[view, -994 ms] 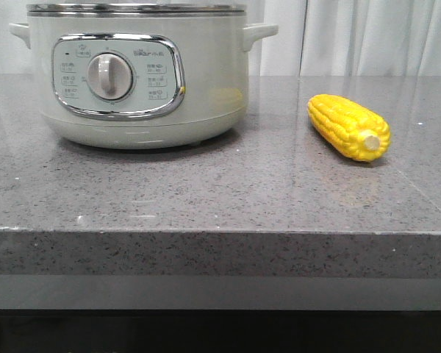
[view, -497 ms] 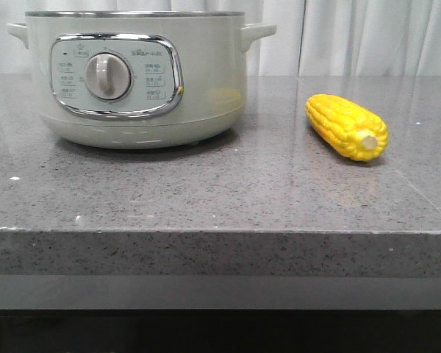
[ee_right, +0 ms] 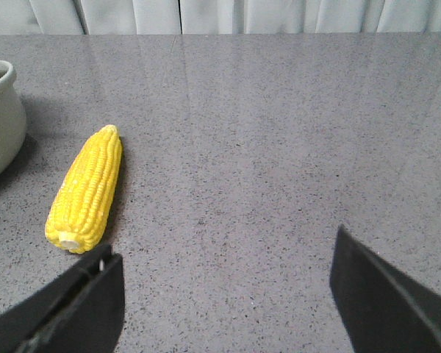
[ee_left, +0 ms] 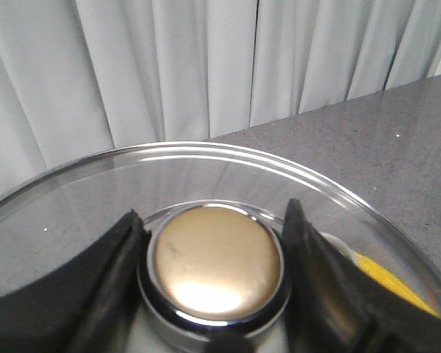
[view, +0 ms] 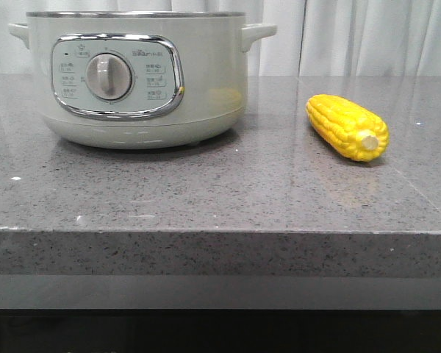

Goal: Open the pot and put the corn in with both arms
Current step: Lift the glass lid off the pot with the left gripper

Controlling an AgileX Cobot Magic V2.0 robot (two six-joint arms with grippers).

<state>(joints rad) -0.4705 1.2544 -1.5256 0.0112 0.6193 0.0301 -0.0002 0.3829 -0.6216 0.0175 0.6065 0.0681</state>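
Pale grey-green, the pot (view: 136, 77) sits at the left of the counter (view: 220, 191), and the lid rim seen on top a second ago is gone, so it now stands open. The left gripper (ee_left: 214, 243) clamps the lid (ee_left: 206, 176) by its gold knob (ee_left: 216, 261). The corn (view: 348, 126) lies right of the pot, well apart. The right gripper (ee_right: 224, 294) hangs wide and empty beside it, so picking up the corn looks next.

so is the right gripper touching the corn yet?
Apart. The right wrist view shows the right gripper open, with bare countertop between its fingers; the corn lies off to one side, with counter visible between it and the nearer finger.
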